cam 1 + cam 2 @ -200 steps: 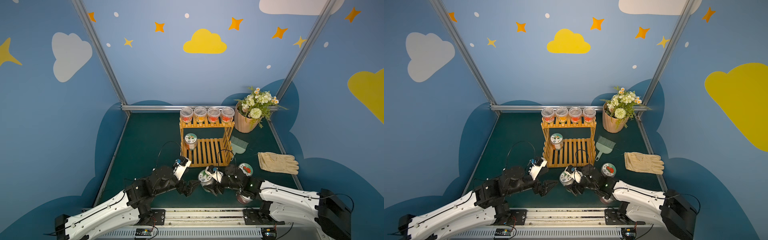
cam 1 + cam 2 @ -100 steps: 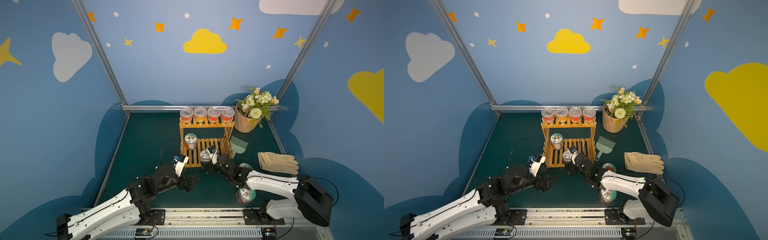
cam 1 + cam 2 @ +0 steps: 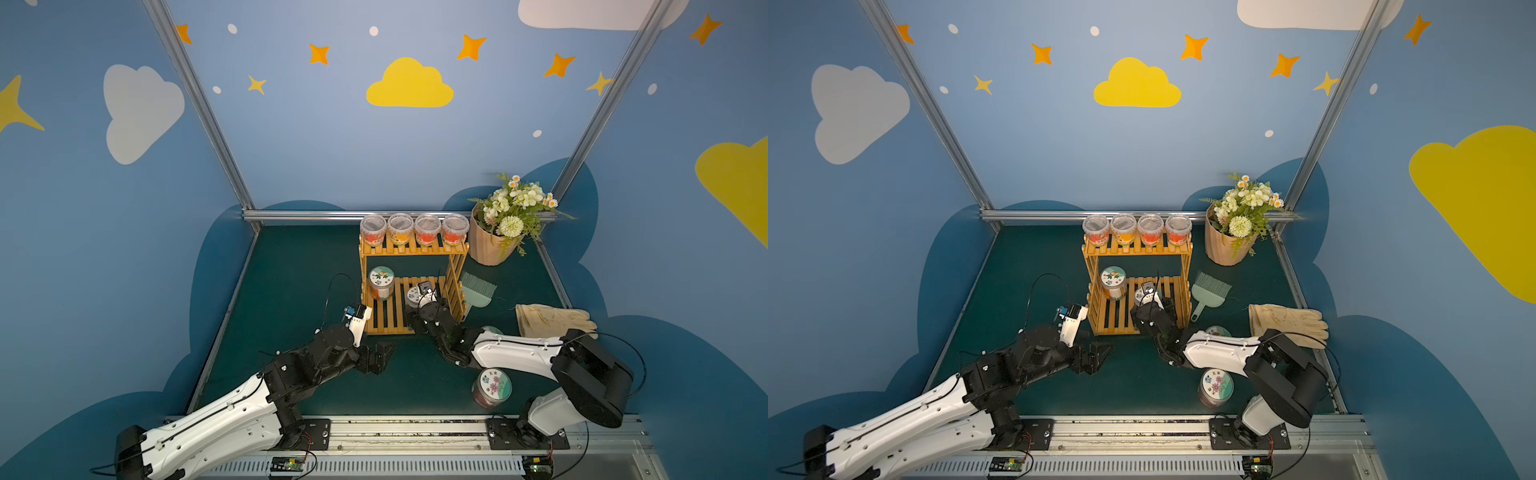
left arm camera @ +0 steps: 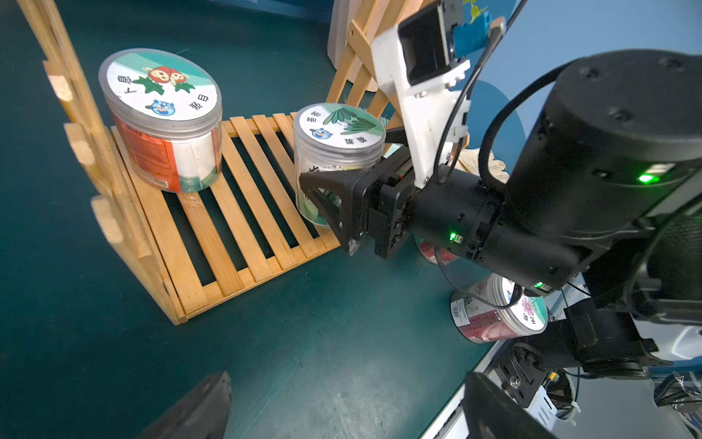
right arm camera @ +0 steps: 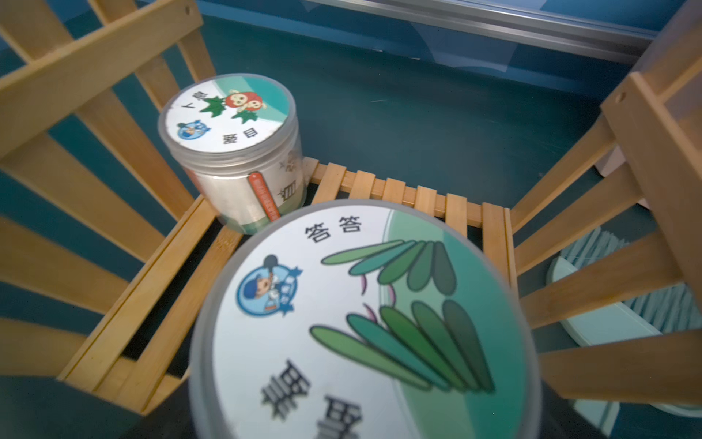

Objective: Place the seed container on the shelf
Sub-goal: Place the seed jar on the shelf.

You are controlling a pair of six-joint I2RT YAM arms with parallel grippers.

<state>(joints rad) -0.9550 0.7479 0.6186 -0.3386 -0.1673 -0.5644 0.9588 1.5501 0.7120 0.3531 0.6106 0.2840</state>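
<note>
Gripping the seed jar [image 4: 338, 152], the right pincer [image 4: 330, 167] stands it on the shelf's [image 4: 266, 273] bottom slats; next, release.

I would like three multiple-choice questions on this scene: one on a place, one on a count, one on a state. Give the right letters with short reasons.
1. Where is the clear seed jar with the green-leaf lid?
A) top tier
B) lower tier of the orange-tan slatted wooden shelf
C) the table

2. How many clear cups with orange-red contents stand on the top tier?
A) two
B) four
C) six

3. How is the left gripper?
A) open, empty
B) shut on a jar
C) shut on a glove

1 B: the right gripper holds it there, beside the red-fruit-lid jar.
2 B: four in one row in both top views.
3 A: its jaws stand wide apart, nothing between.
</note>
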